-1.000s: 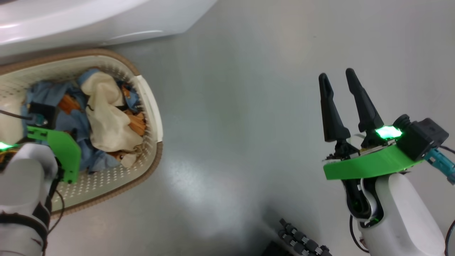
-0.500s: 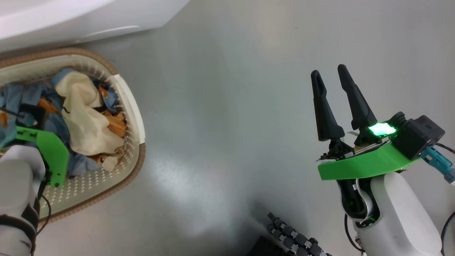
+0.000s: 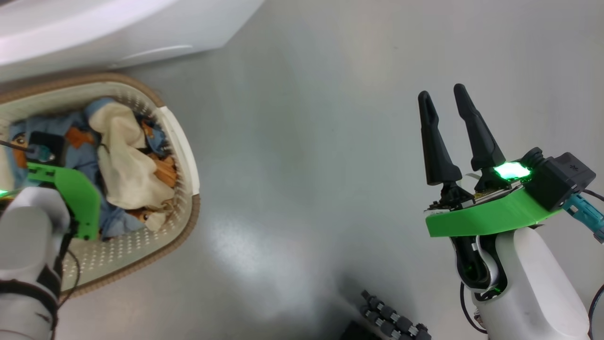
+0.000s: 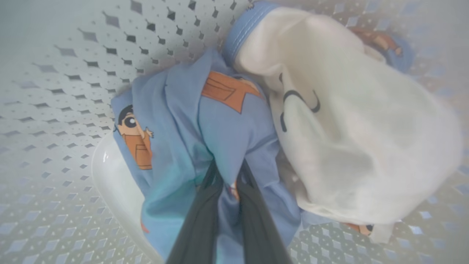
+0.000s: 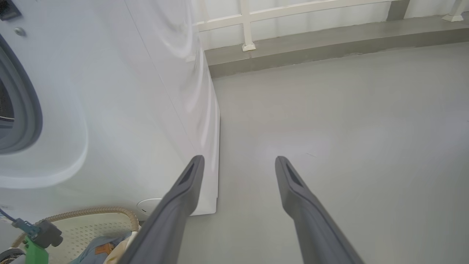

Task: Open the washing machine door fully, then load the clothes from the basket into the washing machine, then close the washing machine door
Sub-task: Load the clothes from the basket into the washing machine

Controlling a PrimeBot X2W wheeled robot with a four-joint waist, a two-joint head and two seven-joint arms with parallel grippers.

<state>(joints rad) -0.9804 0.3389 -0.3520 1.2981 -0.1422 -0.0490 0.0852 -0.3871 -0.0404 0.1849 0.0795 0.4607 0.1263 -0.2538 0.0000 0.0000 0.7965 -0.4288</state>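
Note:
The cream basket (image 3: 188, 150) with a brown rim sits on the floor at the left, just below the white washing machine (image 3: 118, 28). In it lie the clothes: a light blue garment (image 4: 220, 121) with orange cartoon prints and a cream-white one (image 4: 348, 128) beside it. My left gripper (image 4: 229, 172) reaches down into the basket and is shut on a fold of the blue garment. In the head view its green wrist bracket (image 3: 71, 189) hides the fingers. My right gripper (image 3: 442, 94) hangs open over bare floor, far to the right. The washing machine door is out of view.
The right wrist view shows the washer's front corner (image 5: 209, 121) and its grey seal (image 5: 25, 110) at the left edge. A grey kerb with a white railing (image 5: 249, 25) runs behind. A black ribbed cable (image 3: 391, 321) lies by my base. Grey floor (image 3: 302, 156) separates basket and right gripper.
My left gripper has closed on the light blue garment in the basket. The head camera shifted slightly. The right gripper stays open in the same pose.

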